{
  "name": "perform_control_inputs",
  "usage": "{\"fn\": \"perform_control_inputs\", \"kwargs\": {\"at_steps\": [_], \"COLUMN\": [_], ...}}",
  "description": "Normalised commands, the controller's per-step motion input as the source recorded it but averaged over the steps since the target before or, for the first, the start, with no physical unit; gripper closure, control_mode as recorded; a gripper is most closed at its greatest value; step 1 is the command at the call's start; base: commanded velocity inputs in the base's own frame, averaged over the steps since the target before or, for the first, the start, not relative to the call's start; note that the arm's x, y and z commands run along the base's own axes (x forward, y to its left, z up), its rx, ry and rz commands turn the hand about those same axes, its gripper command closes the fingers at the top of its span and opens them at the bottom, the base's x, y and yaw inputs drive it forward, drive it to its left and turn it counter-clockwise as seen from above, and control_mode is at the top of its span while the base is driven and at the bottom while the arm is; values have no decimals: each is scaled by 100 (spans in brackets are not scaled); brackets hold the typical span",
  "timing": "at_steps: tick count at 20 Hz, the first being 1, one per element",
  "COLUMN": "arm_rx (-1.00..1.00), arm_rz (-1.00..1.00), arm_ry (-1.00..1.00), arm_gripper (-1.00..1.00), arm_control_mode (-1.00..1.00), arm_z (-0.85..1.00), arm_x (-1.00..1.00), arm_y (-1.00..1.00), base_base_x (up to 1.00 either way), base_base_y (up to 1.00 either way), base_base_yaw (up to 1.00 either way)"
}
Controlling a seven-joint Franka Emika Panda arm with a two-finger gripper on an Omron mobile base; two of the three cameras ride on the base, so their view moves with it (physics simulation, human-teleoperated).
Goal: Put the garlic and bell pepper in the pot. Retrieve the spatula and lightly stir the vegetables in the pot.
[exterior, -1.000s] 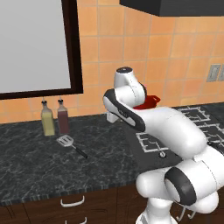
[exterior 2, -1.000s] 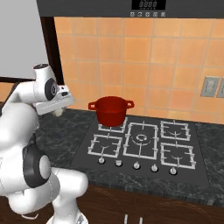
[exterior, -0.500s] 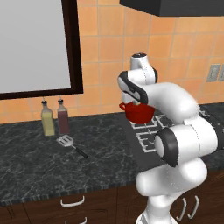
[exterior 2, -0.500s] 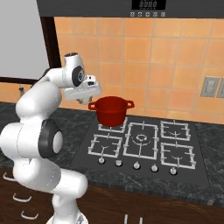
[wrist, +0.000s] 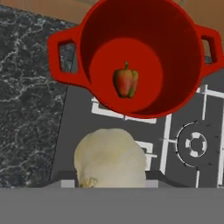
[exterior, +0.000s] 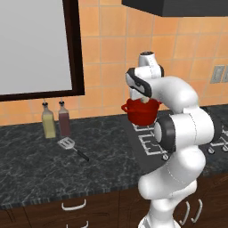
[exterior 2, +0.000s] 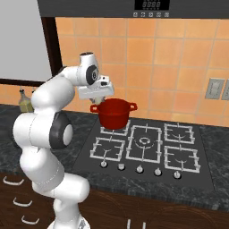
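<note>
Red pot point(wrist: 83, 39) sits below my fingers point(wrist: 109, 183), which pinch the garlic point(wrist: 110, 158) above its rim; a pepper point(wrist: 126, 81) lies inside.

The white arm with dark joints rises from the base, folds at a high elbow and reaches forward, its wrist turned downward. The two-finger gripper point(wrist: 111, 181) hangs pointing down, its fingers clamped on a small pale cream-beige roundish garlic point(wrist: 110, 158).

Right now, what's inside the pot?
Inside the pot, one bell pepper lies on the bare red bottom. The garlic is not in yet; the gripper holds it above the near rim.
</note>
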Motion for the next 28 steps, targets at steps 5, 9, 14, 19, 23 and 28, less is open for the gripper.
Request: {"fn": "perform_control_inputs", "kwargs": {"at_steps": [5, 9, 14, 19, 23, 28], "arm_rx": [0, 0, 0, 0, 0, 0], "arm_rz": [-1, 0, -2, -2, -3, -5], "arm_ry": [4, -5, -8, 1, 1, 0], "arm_gripper": [100, 100, 100, 100, 100, 100], "arm_control_mode": [-100, -100, -100, -100, -100, -100], "arm_z": [-21, -38, -33, -25, -33, -50], "arm_x": [17, 46, 67, 57, 18, 14], "arm_y": [-1, -6, -33, -18, -1, -7], "base_base_x": [0, 0, 0, 0, 0, 0], "base_base_y": [0, 0, 0, 0, 0, 0], "base_base_yaw": [0, 0, 0, 0, 0, 0]}}
